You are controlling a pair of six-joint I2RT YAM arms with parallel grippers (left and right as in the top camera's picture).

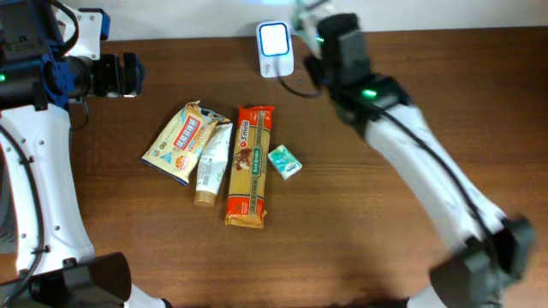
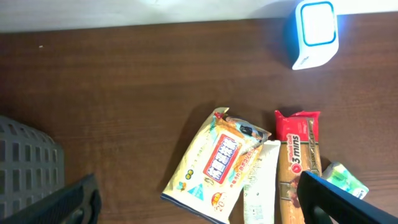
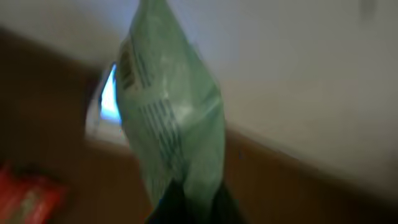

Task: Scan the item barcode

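The red pack (image 2: pixel 297 158) reads "3mins"; right gripper (image 3: pixel 189 202) pinches a green packet (image 3: pixel 171 118).

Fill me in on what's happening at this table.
The right gripper has its fingers shut on the bottom edge of a green packet, holding it up close to the blue-and-white scanner at the table's back edge. The left gripper hangs open and empty at the left. A yellow pouch, a tube, a long orange pack and a small green box lie on the table, untouched.
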